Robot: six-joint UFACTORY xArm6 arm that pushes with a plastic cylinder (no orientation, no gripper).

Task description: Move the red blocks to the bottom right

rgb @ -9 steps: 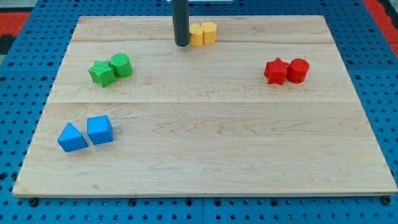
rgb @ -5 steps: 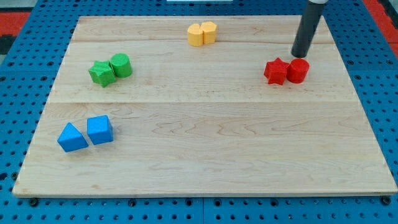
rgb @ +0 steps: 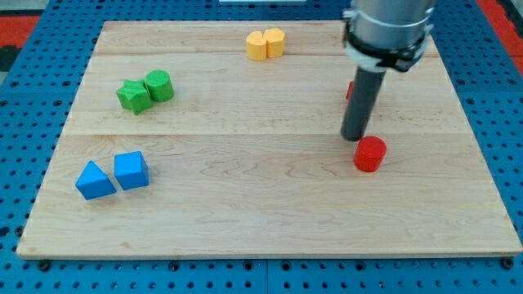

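My tip (rgb: 354, 136) rests on the board in the right half, just above and left of a red cylinder (rgb: 370, 153). The rod rises from there to a large dark arm head at the view's top right. A second red block (rgb: 350, 90) shows only as a sliver at the rod's left edge; the rod hides most of it, so its shape cannot be made out.
Two yellow blocks (rgb: 266, 43) sit together at the top centre. A green star block (rgb: 133, 96) and a green cylinder (rgb: 158, 85) sit at the upper left. A blue triangular block (rgb: 95, 180) and a blue cube (rgb: 131, 170) sit at the lower left.
The rod swung from the yellow blocks across to the red pair, then toward the viewer. The red cylinder has slid down and left, away from the other red block.
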